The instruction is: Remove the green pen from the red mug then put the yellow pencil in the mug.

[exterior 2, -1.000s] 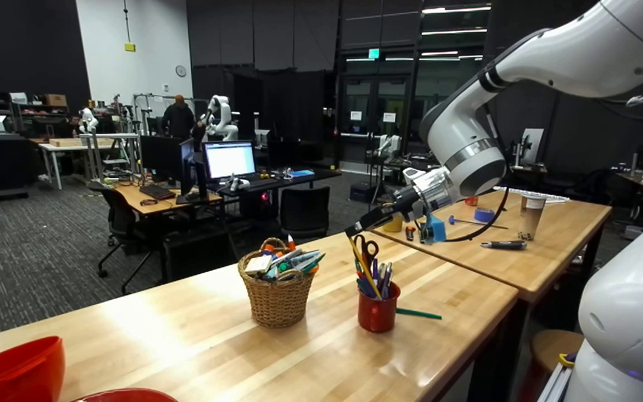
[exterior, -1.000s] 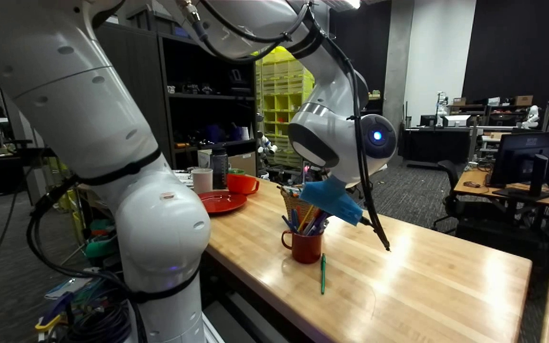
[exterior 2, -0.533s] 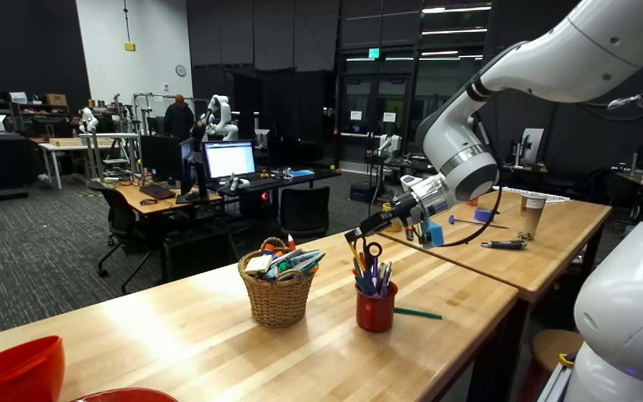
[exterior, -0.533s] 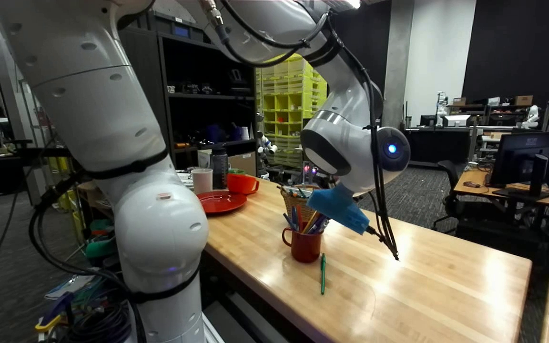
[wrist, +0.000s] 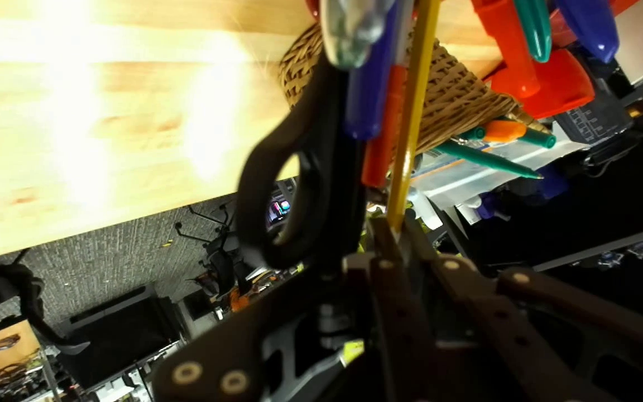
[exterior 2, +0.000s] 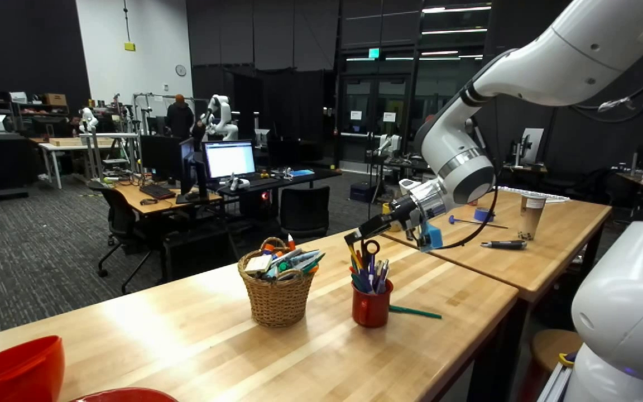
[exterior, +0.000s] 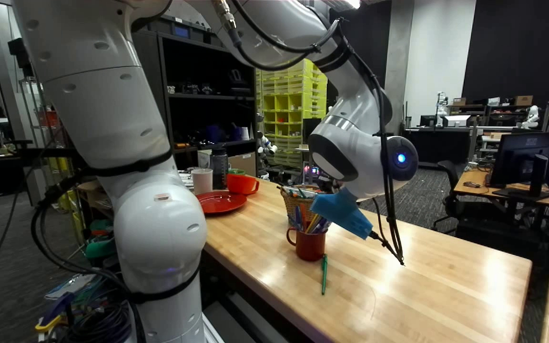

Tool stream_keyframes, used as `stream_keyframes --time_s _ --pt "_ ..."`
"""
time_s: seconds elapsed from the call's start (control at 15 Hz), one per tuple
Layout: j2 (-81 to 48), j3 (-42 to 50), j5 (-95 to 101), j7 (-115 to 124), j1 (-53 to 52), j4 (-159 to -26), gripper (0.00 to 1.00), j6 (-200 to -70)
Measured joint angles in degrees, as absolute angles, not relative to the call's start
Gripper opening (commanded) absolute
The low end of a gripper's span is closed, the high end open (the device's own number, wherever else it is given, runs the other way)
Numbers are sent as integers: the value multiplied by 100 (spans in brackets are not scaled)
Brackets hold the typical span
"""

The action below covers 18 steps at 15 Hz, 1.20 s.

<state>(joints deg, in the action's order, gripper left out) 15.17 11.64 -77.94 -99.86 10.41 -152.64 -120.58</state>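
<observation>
Yellow pencil [wrist: 414, 111] tilted in red mug [exterior 2: 372, 306]. Pincer [wrist: 397, 232] above mug, nearly closed, gripping pencil's upper end. Green pen [exterior 2: 416, 312] on bench [exterior 2: 198, 340], just beside mug.

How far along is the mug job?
Done: the thin green pen lies on the pale wooden table, outside the dark red cylindrical mug. In hand: the black gripper pinches the thin yellow pencil by its top; the lower end appears to be in the mug. Left: probably only release, since the grip is closed.
</observation>
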Motion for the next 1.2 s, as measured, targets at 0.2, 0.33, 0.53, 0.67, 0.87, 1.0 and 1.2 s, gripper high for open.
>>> stream_keyframes --time_s 0.2,0.33,0.53,0.67,0.87,1.0,1.2 --pt "1522 1164 -7794 -10055 1062 -15229 2 -11930" --pt "1529 1164 -7793 -10107 1081 -15221 2 -11870" --pt "1541 1165 -7793 -10185 1130 -15222 38 -11815" --pt "1541 1167 -7793 -10219 1169 -15224 51 -11801" --pt "1541 1167 -7793 -10251 1209 -15224 70 -11787" --pt "1541 1167 -7793 -10261 1213 -15224 84 -11785" --pt "1544 1167 -7793 -10295 1213 -15224 100 -11757"
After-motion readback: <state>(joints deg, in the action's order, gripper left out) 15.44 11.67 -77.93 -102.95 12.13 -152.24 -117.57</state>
